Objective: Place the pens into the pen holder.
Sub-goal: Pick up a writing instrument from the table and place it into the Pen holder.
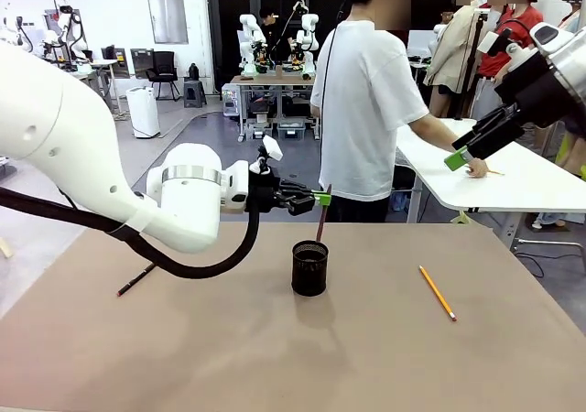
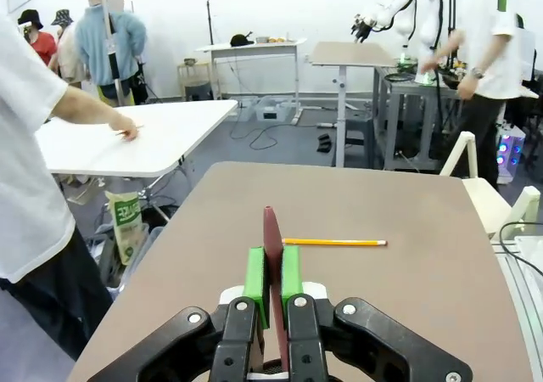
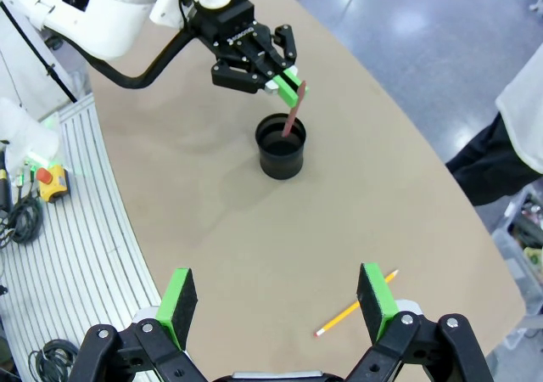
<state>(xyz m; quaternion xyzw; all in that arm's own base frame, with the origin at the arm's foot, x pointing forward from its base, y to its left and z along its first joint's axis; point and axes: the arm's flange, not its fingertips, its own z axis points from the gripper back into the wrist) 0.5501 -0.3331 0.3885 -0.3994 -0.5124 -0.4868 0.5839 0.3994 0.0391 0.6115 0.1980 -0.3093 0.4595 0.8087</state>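
1. The yellow pen (image 1: 437,292) lies on my table (image 1: 229,357), right of the pen holder (image 1: 309,270); the black pen (image 1: 135,279) lies far left.
2. My left gripper (image 1: 322,197) squeezes the brown pen (image 1: 320,224) over the pen holder.
3. My right gripper (image 3: 278,293) hangs high, wide apart, empty.

Black pen (image 1: 131,284), upper end hidden (behind the cable (image 1: 192,272))
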